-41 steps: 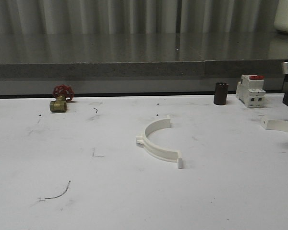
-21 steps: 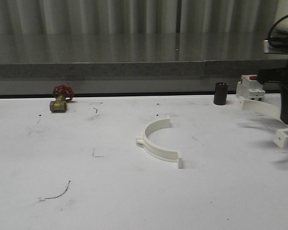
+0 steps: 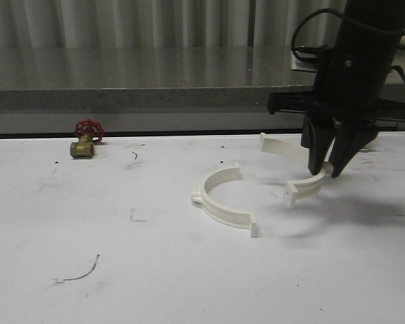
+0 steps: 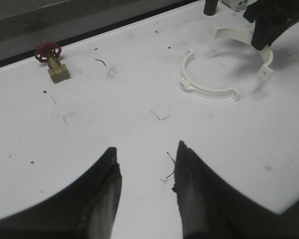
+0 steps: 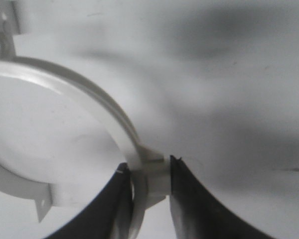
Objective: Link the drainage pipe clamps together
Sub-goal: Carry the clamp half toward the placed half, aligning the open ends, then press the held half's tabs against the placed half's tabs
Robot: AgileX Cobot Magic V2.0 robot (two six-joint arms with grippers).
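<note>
One drainage pipe clamp (image 3: 223, 206) lies flat on the white table near its middle, open side facing right; in the left wrist view this lying clamp (image 4: 204, 89) shows too. My right gripper (image 3: 326, 172) points straight down just right of it, shut on the second clamp (image 3: 304, 177), which hangs tilted a little above the table. In the right wrist view the fingers (image 5: 187, 199) pinch the held clamp (image 5: 89, 99) at a tab on its band. My left gripper (image 4: 147, 162) stands open over bare table, well short of both clamps.
A brass valve with a red handwheel (image 3: 86, 138) sits at the back left. A dark cylinder (image 4: 209, 6) stands at the back behind the clamps. A raised grey ledge (image 3: 121, 98) borders the table's far edge.
My right arm has come in from the right edge, carrying the second clamp leftward and close beside the lying one. The lying clamp has not moved.
</note>
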